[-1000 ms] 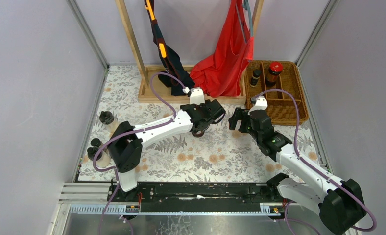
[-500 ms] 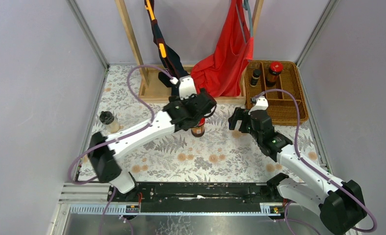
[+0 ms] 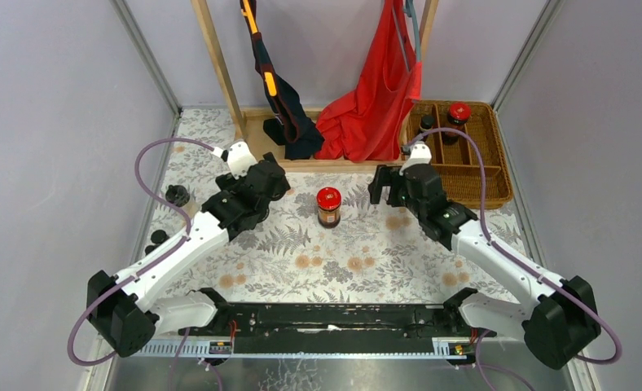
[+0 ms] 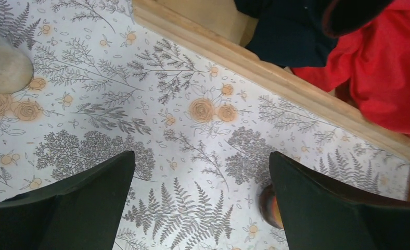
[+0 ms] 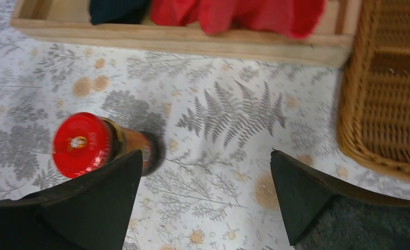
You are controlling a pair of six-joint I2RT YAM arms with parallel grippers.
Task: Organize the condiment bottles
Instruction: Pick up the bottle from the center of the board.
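Both empty right now: the left gripper (image 3: 251,205) hangs over the floral table cover (image 3: 358,261) with its fingers spread wide, and the left wrist view shows only pattern in the gap. The right gripper (image 3: 385,194) is the same, fully spread with nothing held. The red-lidded jar (image 3: 328,207) stands upright on its own mid-table, between the two grippers, apart from both and nearer the right one. My read is that this is a handover spot: the wicker basket (image 3: 501,167) sits far right, likely beyond the left arm (image 3: 179,252), so the right arm (image 3: 497,261) gets the carry. In the right wrist view the jar is just beside one finger, not inside the gap, so you'd need to shift sideways and centre it before closing. Grip the body below the lid; the lid looks wider and glossy, so probably slippery. The basket holds a second red-lidded jar (image 3: 459,112) and a small dark black-capped bottle (image 3: 426,122) at its far end, in what look like adjoining compartments, so I'd pair this jar with its twin. On the left there's a pale black-capped bottle (image 3: 179,198) near the table edge and two more black caps (image 3: 156,238) closer in, partly hidden by the left arm, type unclear. Watch the wooden rack base (image 3: 342,165) and the red cloth (image 3: 375,106), both close to the route to the basket.
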